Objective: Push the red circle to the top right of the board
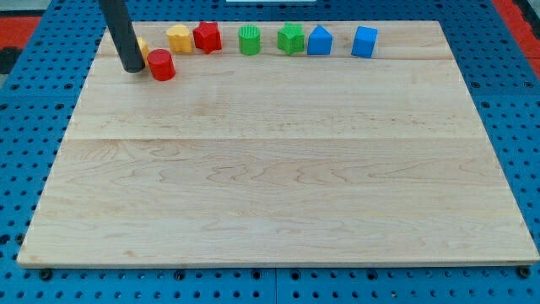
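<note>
The red circle [161, 65] is a short red cylinder near the view's top left of the wooden board [278, 169]. My tip [132, 67] rests on the board just left of the red circle, close to it or touching it. A yellow block [143, 47] is partly hidden behind the rod. Along the top edge stand a yellow hexagon-like block [178, 38], a red star-like block [207, 36], a green cylinder [249, 40], a green star-like block [291, 39], a blue block [320, 40] and a blue cube [364, 41].
The board lies on a blue perforated table [25, 127]. A red patch of surface shows at the view's top right corner [519, 17] and top left corner [17, 21].
</note>
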### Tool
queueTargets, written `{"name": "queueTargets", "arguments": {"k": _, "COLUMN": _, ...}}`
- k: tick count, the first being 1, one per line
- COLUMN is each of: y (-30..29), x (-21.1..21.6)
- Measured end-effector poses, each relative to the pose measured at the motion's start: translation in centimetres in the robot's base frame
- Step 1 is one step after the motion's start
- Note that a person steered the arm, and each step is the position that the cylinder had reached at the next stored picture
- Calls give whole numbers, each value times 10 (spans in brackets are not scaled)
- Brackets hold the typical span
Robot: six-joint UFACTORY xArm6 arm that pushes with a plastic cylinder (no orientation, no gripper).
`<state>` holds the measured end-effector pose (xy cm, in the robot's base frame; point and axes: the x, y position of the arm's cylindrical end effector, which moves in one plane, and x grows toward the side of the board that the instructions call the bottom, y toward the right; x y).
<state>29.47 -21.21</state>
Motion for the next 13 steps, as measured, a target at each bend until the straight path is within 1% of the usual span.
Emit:
{"name": "queueTargets", "arguments": {"k": 3, "y": 3, "x": -42}}
{"name": "queueTargets", "arguments": {"k": 4, "y": -10, "x": -27}}
{"name": "queueTargets", "arguments": {"k": 5, "y": -6, "x": -12}}
{"name": "queueTargets", "arguments": {"k": 6, "y": -2, "x": -4}}
{"name": "queueTargets", "arguments": {"k": 7, "y": 84, "x": 11}}
{"name": "queueTargets", "arguments": {"k": 8, "y": 183, "x": 22}}
{"name": "queueTargets", "arguments": {"k": 9, "y": 138, "x": 35}}
{"name": "queueTargets", "arguments": {"k": 10, "y": 238, "x": 36}}
{"name": "queueTargets", "arguments": {"k": 11, "y": 286, "x": 49}}
{"name": "queueTargets", "arguments": {"k": 12, "y": 310, "x": 71}}
{"name": "queueTargets", "arguments": {"k": 13, "y": 337, "x": 38}}
